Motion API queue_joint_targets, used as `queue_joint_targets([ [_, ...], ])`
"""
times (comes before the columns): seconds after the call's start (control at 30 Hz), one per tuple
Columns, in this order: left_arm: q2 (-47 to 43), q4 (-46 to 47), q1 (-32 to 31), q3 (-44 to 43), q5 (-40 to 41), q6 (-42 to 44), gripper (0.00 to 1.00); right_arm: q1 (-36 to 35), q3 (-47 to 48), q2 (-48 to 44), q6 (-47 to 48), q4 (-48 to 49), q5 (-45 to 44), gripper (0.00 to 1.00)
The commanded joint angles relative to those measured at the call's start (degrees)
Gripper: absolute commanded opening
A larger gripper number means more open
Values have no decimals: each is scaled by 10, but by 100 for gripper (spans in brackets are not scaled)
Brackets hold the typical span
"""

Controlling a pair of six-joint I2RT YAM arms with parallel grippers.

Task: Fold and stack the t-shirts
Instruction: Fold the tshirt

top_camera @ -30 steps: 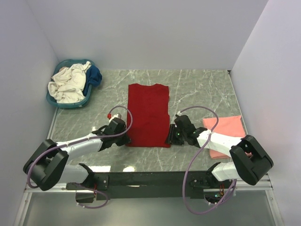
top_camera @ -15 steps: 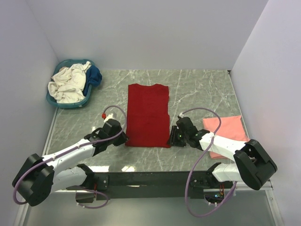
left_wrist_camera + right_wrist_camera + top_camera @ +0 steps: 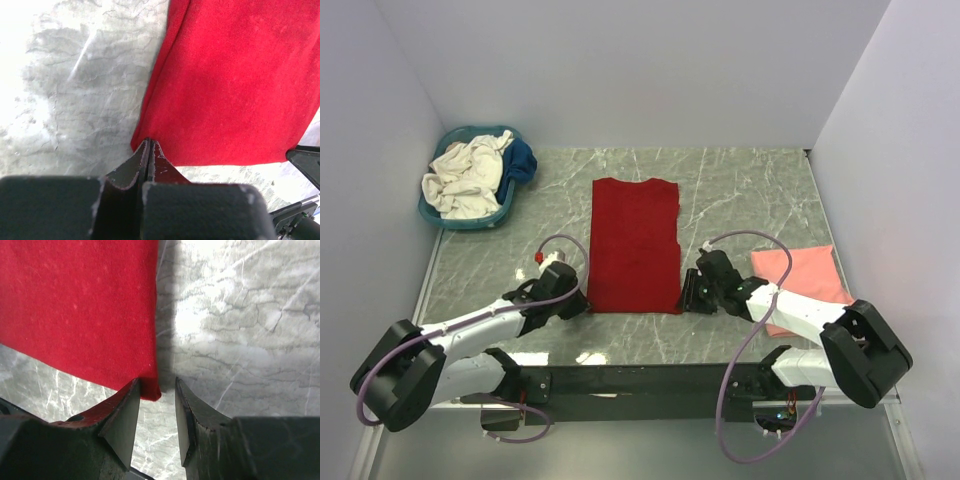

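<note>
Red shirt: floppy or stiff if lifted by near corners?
Likely floppy: the red shirt lies flat, thin cloth, so the middle should sag. Only its corner tip sits in the left end effector, so it may slip out.

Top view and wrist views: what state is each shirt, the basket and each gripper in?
red t-shirt: flat, a long strip.
pink t-shirt: folded flat, at right.
basket: upright, holds crumpled cream-white shirt and dark blue shirt.
left gripper: shut, tips at red shirt's near left corner.
right gripper: open, astride its near right corner.
</note>
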State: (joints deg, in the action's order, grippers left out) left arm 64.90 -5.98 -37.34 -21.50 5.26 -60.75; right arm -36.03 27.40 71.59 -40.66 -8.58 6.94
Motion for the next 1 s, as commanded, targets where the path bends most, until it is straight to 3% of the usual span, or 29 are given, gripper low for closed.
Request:
queue_joint_targets([
  [0.0, -25, -36, -3, -3, 12, 2, 1, -2, -11, -22, -7, -1, 8, 42],
  [0.1, -54, -73, -3, -16, 23, 3, 10, -3, -22, -28, -20, 15, 29, 42],
  [0.13, -67, -89, -3, -20, 28, -2, 21, -2, -29, -29, -25, 28, 40, 42],
  [0.17, -72, -97, -3, -21, 34, -3, 25, -3, -33, -28, -34, 34, 44, 42],
  [0.33, -81, -107, -3, -16, 42, -9, 38, -3, -53, -22, -53, 73, 54, 42],
  [0.57, -65, -30, -3, 22, 12, -10, 42, -3, -74, -22, -78, 109, 48, 41],
  [0.97, -15, 35, -3, 44, -3, -21, 37, -1, -86, -21, -79, 119, 37, 40],
])
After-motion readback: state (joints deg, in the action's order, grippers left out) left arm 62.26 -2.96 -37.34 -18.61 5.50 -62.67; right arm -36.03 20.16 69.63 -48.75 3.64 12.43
